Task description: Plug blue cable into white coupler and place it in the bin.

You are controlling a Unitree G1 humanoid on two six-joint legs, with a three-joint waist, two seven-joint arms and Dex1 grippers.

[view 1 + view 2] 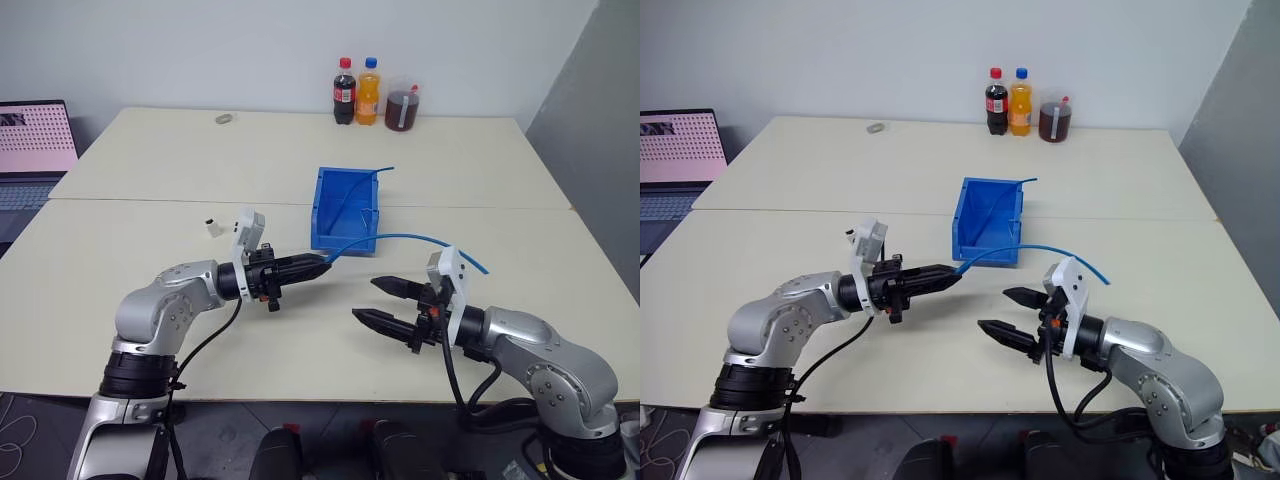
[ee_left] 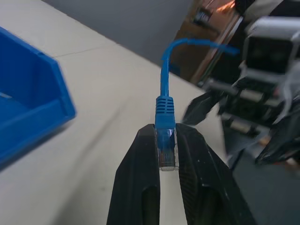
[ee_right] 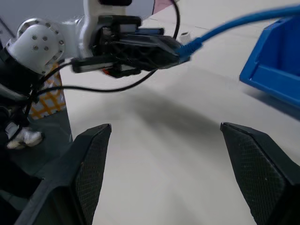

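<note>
Pinching the blue cable (image 2: 165, 101) plug, the left tool (image 2: 167, 154) faces the spread right tool (image 1: 385, 303).

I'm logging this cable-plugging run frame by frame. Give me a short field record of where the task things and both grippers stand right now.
left gripper: jaws shut on the plug end of the blue cable, lifted off the table
right gripper: jaws open, empty, facing the left gripper
white coupler: on the table, apart from both grippers
bin: on the table, a second blue cable inside
plugged in: not yet
</note>
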